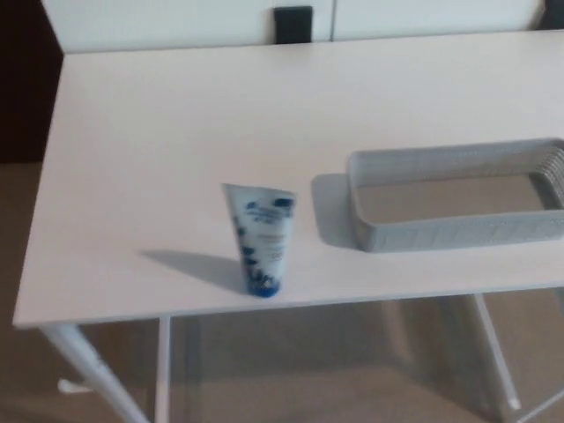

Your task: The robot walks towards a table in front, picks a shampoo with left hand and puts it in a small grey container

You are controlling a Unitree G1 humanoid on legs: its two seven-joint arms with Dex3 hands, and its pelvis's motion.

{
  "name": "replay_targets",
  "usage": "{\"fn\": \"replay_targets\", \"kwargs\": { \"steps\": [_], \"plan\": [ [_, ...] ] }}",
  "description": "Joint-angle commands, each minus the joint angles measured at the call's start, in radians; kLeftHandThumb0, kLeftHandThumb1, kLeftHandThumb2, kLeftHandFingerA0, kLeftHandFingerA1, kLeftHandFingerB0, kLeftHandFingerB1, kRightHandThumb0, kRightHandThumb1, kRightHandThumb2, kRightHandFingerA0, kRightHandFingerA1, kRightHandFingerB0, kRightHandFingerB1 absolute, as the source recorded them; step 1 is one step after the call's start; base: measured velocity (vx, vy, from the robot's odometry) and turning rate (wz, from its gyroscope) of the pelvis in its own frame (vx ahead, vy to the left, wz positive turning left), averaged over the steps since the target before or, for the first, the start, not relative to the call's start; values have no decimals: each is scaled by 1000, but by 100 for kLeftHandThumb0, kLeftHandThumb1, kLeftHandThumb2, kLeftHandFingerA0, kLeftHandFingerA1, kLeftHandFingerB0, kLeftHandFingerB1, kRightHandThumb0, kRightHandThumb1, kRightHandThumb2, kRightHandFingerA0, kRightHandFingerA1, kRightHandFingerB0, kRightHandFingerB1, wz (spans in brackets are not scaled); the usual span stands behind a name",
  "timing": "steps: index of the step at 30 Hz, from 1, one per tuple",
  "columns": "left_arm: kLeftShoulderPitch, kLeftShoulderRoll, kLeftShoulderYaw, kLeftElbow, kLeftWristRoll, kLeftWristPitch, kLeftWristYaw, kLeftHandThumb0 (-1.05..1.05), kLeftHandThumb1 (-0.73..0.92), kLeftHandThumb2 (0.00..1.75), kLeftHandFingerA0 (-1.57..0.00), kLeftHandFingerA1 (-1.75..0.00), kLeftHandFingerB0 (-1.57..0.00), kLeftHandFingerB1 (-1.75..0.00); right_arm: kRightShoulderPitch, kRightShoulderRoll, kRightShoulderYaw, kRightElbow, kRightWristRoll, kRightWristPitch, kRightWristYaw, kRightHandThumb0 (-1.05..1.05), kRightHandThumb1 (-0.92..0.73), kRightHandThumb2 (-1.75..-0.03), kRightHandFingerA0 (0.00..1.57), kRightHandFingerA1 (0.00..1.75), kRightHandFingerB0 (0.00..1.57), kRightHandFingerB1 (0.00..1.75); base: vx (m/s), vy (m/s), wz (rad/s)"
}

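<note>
A white shampoo tube (262,238) with blue print stands upright on its cap near the front edge of the white table (176,132). To its right lies a small grey mesh container (458,231), empty, about a hand's width from the tube and reaching the picture's right edge. Neither of my hands shows in the head view.
The table's front edge runs just below the tube, with white legs (88,374) and beige floor beneath. A dark gap lies left of the table. A white wall with a black block (293,24) stands behind the far edge.
</note>
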Motion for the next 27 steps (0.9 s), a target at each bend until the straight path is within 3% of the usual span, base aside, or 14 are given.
{"fn": "replay_targets", "kwargs": {
  "steps": [1,2,3,5,6,9,10,11,16,17,18,24,27],
  "plan": [
    [0,21,1,-4,10,-2,7,-43,58,58,-66,-41,-51,-37,2,-6,4,6,-9,5,-14,-24,-63,-59,71,46,51,38,-29,410,25],
    [-1,22,0,-2,12,-4,8,-43,58,58,-66,-41,-51,-37,3,-5,4,5,-7,4,-15,-24,-63,-59,71,46,51,38,23,149,7],
    [-3,23,-1,5,14,-13,7,-50,50,78,-57,-52,-44,-47,4,-6,7,2,-9,1,-12,-26,-62,-58,72,46,52,38,86,93,7],
    [-2,23,-2,2,13,-11,6,-50,50,78,-57,-52,-43,-47,2,-6,8,4,-10,3,-14,-26,-62,-58,72,46,52,38,75,33,10],
    [0,23,-2,6,14,-9,10,-42,59,58,-58,-39,-48,-36,4,-6,9,6,-10,7,-11,-26,-63,-58,71,45,51,38,56,0,15],
    [10,28,-14,-1,24,-21,5,-44,59,58,-53,-38,-42,-34,0,-6,18,10,-21,3,-16,-26,-62,-58,72,47,52,39,23,-45,6],
    [12,28,-14,-4,22,-22,4,-51,51,78,-48,-49,-35,-44,0,-6,17,10,-19,3,-14,-26,-62,-58,71,46,51,38,0,0,0],
    [14,28,-13,-8,19,-21,-1,-43,59,58,-53,-37,-37,-32,2,-5,14,8,-15,3,-9,-26,-62,-58,72,47,52,39,0,0,0],
    [14,26,-14,-12,16,-18,0,-43,60,58,-55,-38,-34,-32,0,-4,13,8,-15,7,-14,-26,-62,-58,72,46,53,39,2,-52,0],
    [13,25,-11,-10,12,-17,0,-52,49,75,-51,-50,-27,-41,0,-5,14,6,-16,9,-11,-36,-54,-75,67,56,48,48,0,0,0],
    [15,23,-8,-14,8,-18,-2,-42,59,59,-58,-41,-30,-31,1,-4,14,5,-15,8,-11,-36,-54,-75,68,56,48,49,0,0,0],
    [3,19,20,-8,-19,-1,-13,-42,57,60,-57,-42,-20,-29,3,-5,16,2,-18,5,-8,-36,-54,-75,68,57,48,49,0,0,0],
    [6,0,79,-32,-71,5,-14,-40,52,56,-49,-37,-20,-28,1,-6,14,5,-16,7,-3,-36,-54,-75,68,56,47,48,0,0,0]
  ]
}}
